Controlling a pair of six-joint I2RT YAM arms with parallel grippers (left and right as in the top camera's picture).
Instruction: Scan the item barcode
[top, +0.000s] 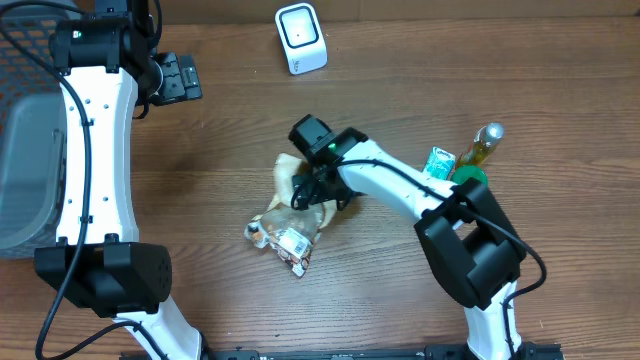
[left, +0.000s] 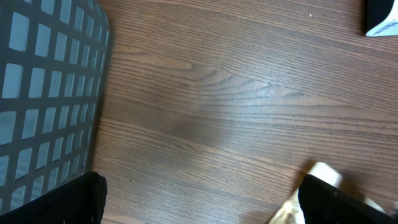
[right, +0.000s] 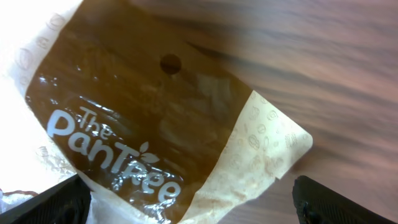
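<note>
A grey basket (top: 25, 150) sits far left on the worktop (top: 220, 150). The left end effector (top: 176, 78), upper left, is wide and empty. A white scanner (top: 301, 38) stands top middle. The PanTree bag (top: 283, 228) lies in the middle, the right end effector (top: 318, 188) wide over it. A green packet (top: 438, 162) and bottle (top: 483, 145) sit right.

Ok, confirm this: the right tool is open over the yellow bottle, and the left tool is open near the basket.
Wrong in one respect. The right tool is open over the PanTree bag, not the yellow bottle, as the right wrist view shows. The left tool is indeed open near the basket.
</note>
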